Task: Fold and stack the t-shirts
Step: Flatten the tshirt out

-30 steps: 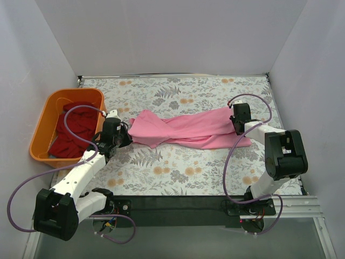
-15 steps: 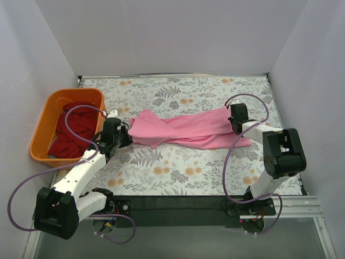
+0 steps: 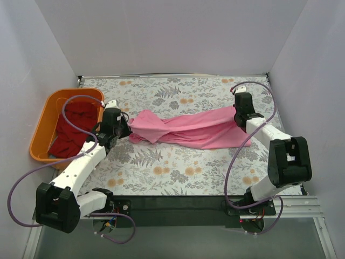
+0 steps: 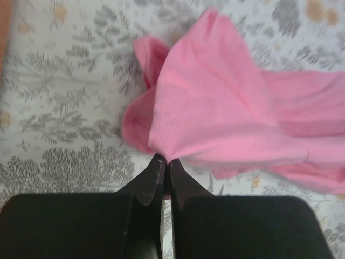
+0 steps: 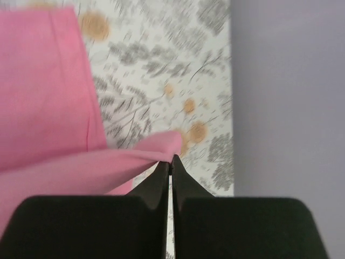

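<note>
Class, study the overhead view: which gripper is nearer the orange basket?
Left. The left gripper is close beside the orange basket, pinching one end of the pink t-shirt. The right gripper pinches the opposite end, far from the basket.

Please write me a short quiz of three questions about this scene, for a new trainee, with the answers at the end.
1. True or false: the left gripper hangs open above the pink t-shirt.
2. Where do the dark red t-shirts lie? A) in the orange basket; B) on top of the pink t-shirt; C) under the pink t-shirt.
3. In a few words: what does the right gripper hold?

Key
1. False: it is shut on one end of the pink t-shirt.
2. A.
3. An edge of the pink t-shirt, at the end opposite the left gripper.
</note>
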`<action>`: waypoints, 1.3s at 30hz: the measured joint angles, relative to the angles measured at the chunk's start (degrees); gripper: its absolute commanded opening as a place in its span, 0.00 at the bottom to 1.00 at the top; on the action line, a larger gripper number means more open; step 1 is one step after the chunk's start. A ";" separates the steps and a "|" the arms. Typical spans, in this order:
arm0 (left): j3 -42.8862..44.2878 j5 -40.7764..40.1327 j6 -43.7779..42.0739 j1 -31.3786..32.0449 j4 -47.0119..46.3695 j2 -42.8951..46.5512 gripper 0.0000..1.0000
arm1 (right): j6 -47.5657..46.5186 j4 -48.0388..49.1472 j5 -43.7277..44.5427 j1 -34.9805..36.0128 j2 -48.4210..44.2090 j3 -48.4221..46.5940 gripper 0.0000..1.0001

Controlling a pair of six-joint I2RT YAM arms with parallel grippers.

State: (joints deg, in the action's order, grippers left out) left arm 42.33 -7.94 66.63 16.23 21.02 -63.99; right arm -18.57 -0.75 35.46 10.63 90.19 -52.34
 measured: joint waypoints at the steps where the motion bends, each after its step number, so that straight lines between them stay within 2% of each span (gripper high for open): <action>1: 2.89 -0.55 -0.22 0.00 0.24 -0.90 0.00 | -0.11 0.02 0.46 0.00 -0.98 -1.73 0.01; 8: 28.72 -4.59 -2.51 -0.42 1.07 -8.59 0.00 | -1.29 0.11 1.64 0.07 -7.63 -19.10 0.01; 11: 41.16 -6.01 -3.61 -0.57 0.96 -12.22 0.00 | -1.40 0.68 0.52 0.13 -10.91 -24.39 0.01; 15: 52.11 -6.71 -4.92 -0.61 0.87 -13.38 0.00 | -1.44 0.79 -1.01 0.26 -16.22 -28.57 0.01; 20: 56.26 -6.54 -6.82 -0.61 0.83 -8.59 0.00 | -2.16 0.52 -4.13 0.28 -24.85 -28.98 0.01; 26: 56.48 -4.79 -8.59 -0.63 1.31 3.34 0.00 | -3.10 0.70 -10.73 0.33 -38.49 -25.88 0.01; 30: 60.08 -3.19 -9.94 -0.63 1.44 8.81 0.00 | -4.04 0.68 -15.41 0.33 -45.48 -24.26 0.01; 34: 64.78 -2.08 -11.43 -0.63 1.33 11.41 0.00 | -4.72 0.66 -19.17 0.33 -48.59 -24.44 0.01; 39: 69.70 -2.14 -13.55 -0.63 2.67 9.31 0.00 | -6.21 -1.31 -22.67 0.33 -47.82 -25.53 0.01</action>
State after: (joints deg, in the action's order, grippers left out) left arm 112.03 -10.09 53.08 15.59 23.68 -54.68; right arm -24.77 -2.07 12.80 10.96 42.37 -77.87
